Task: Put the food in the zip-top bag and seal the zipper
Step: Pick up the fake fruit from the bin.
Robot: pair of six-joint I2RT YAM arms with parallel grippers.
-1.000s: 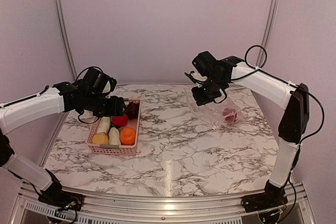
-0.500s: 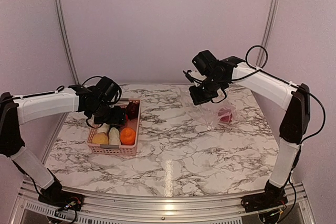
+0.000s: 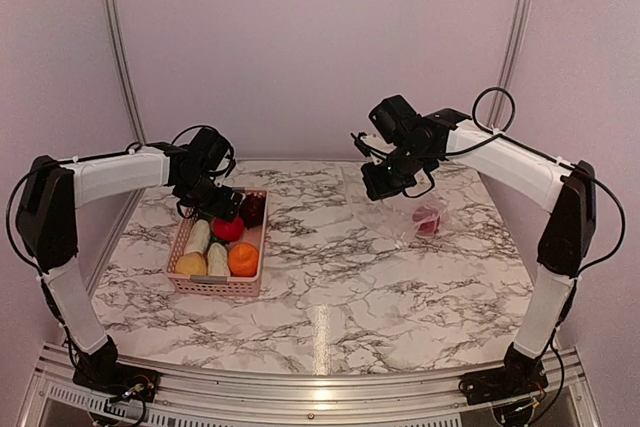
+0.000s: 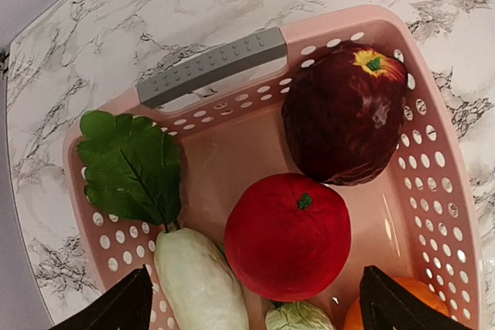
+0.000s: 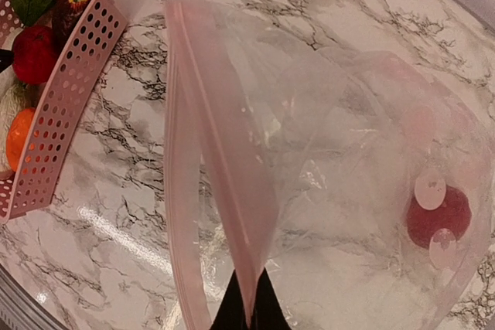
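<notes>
**One piece bagged, most of the basket to go**

The job looks early. A single red piece [image 5: 438, 216] lies at the bottom of the zip-top bag [image 5: 332, 137], on the right side of the table [image 3: 340, 287]. The rest of the food sits in the pink basket [image 4: 433, 152] on the left: a red round piece [image 4: 288, 236], a dark brown piece [image 4: 344, 113], a white radish, a Chinese cabbage, an orange [image 3: 243, 259] and a yellowish piece [image 3: 190, 264] (probably the lemon, though the overhead view is too small to be sure). Sealing has not begun: the zipper [image 5: 209, 152] stands apart along the mouth.

The right gripper [image 5: 247, 307] is pinched tight on the mouth edge, lifting it off the marble so the opening faces the basket. The left gripper [image 4: 257, 284] hangs over the basket with its fingers spread wide and nothing between them, straddling the red round piece.

Room is tight there. The dark brown piece touches or nearly touches the red one on its far side, the radish lies just beside it on the other, and the basket wall runs close by. Between basket and bag the marble is bare, a fair lane for carrying. The bag lies near the table's far right corner, with the back wall close behind it.
</notes>
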